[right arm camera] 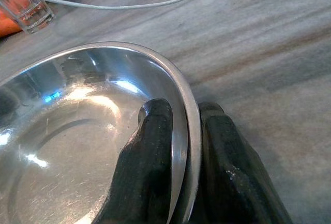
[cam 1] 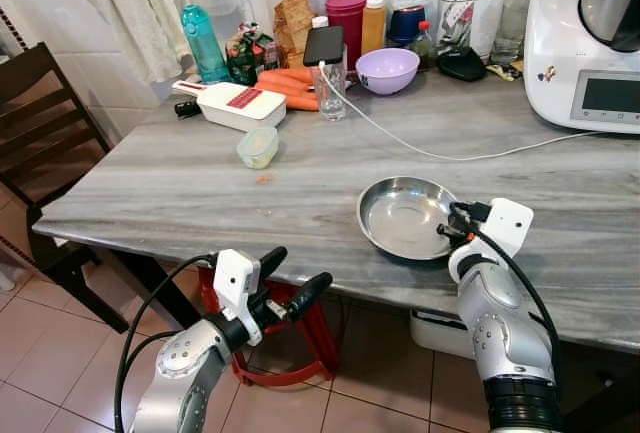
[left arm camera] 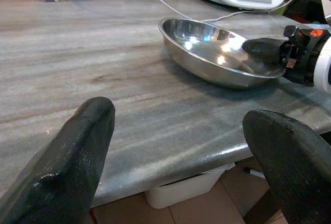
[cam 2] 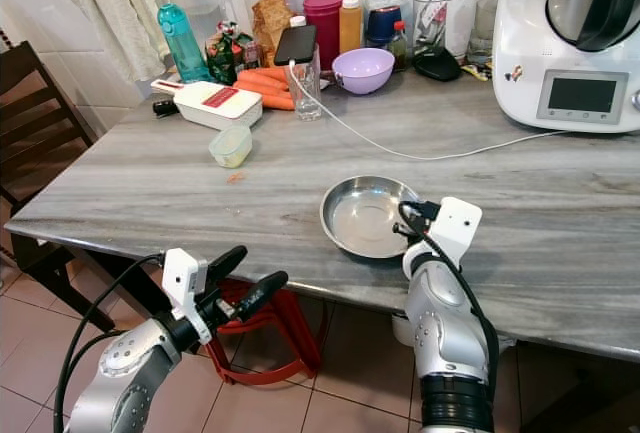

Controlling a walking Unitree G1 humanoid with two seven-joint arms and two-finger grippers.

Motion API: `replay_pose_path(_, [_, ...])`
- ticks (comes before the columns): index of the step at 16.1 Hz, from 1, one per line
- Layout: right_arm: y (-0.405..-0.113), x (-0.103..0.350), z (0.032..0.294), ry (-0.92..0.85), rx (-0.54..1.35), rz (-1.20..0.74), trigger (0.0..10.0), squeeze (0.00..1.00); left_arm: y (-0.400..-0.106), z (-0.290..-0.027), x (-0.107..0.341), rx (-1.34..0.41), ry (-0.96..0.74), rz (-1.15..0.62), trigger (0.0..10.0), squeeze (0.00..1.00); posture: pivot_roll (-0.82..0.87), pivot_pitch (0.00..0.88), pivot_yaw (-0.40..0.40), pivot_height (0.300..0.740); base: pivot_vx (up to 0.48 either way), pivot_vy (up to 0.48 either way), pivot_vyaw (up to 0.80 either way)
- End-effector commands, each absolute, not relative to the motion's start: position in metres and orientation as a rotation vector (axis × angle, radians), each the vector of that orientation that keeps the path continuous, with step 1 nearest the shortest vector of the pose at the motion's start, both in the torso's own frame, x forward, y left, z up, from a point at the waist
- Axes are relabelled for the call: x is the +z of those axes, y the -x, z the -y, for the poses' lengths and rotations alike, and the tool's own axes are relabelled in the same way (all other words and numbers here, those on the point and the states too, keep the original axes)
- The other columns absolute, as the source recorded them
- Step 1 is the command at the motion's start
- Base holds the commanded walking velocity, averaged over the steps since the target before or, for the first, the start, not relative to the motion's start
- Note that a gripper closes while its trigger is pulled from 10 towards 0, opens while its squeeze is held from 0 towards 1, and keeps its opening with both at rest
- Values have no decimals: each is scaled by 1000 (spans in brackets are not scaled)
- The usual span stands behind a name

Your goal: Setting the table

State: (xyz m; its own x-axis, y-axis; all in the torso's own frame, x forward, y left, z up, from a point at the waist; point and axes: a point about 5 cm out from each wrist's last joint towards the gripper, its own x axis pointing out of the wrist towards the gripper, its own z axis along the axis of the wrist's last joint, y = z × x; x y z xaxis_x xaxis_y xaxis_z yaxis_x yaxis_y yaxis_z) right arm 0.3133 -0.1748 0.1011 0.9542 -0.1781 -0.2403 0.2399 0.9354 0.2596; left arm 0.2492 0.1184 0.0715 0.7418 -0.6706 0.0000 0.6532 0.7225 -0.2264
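Note:
A shiny steel plate rests on the grey marble table, near its front edge. My right gripper is shut on the plate's right rim; in the right wrist view one finger lies inside the plate and the other outside the rim. My left gripper hangs open in front of the table's front edge, left of the plate, holding nothing. In the left wrist view the plate lies ahead between the open fingers.
At the back stand a purple bowl, a glass, carrots, jars and bottles, and a white kitchen machine; a phone's white cable crosses the table. A small lidded tub sits mid-left. A dark chair stands left; a red stool below.

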Motion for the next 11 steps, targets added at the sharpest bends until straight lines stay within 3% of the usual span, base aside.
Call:
replay_pose_path(1, [-316, 107, 171, -283, -188, -165, 10000, 0, -250, -118, 73, -750, 206, -92, 10000, 0, -112, 0, 146, 740, 0, 0, 0])
replay_pose_path(11, [-317, 110, 170, -292, -190, -143, 10000, 0, -251, -119, 75, -751, 198, -89, 10000, 0, -110, 0, 156, 740, 0, 0, 0])
